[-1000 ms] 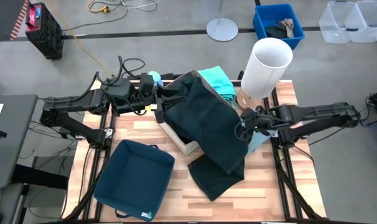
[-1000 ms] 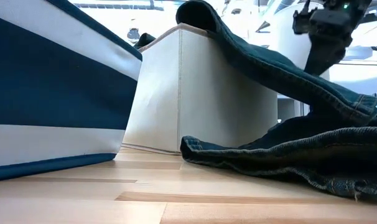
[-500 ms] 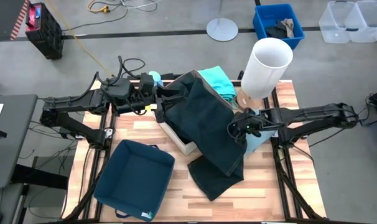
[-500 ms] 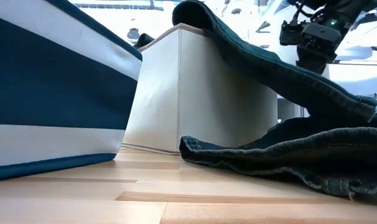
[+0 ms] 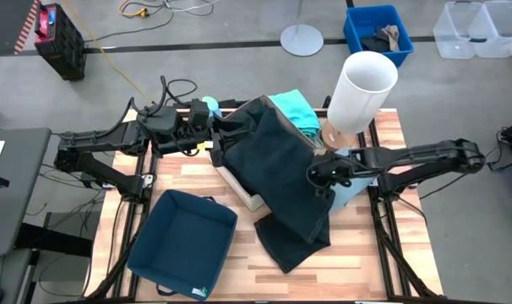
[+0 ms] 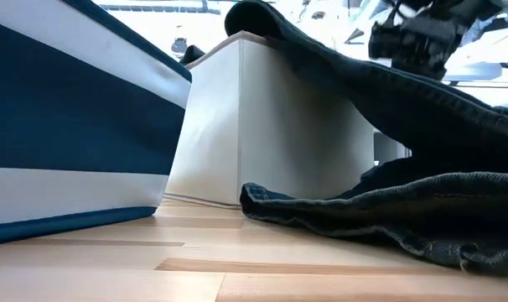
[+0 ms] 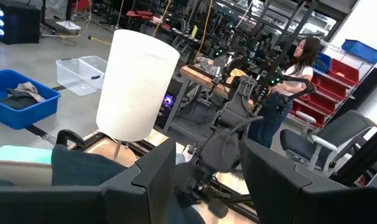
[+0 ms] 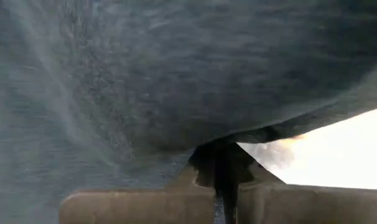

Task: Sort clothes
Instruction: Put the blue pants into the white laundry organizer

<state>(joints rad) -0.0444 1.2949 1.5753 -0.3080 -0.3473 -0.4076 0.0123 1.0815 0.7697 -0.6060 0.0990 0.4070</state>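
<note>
Moved slightly since a second ago: right gripper [image 5: 324, 173], already at the jeans [image 5: 285, 181] and now a little further left and toward the front, fingers now pinched shut on denim at the right side of the drape. Left gripper [image 5: 214, 127] at the back left, clamped on the upper edge of the same jeans, holding them up over the beige box [image 6: 262, 126]. Lower legs trailing across the table [image 5: 205, 181] in front; turquoise garment [image 5: 294, 105] behind; pale blue one [image 5: 351, 192] peeking out under the right arm. Navy box [image 5: 184, 241] open at front left. Risks from here: thin pinch slipping off heavy denim under a pull, or the trailing legs snagging the beige box rim and dragging it.
</note>
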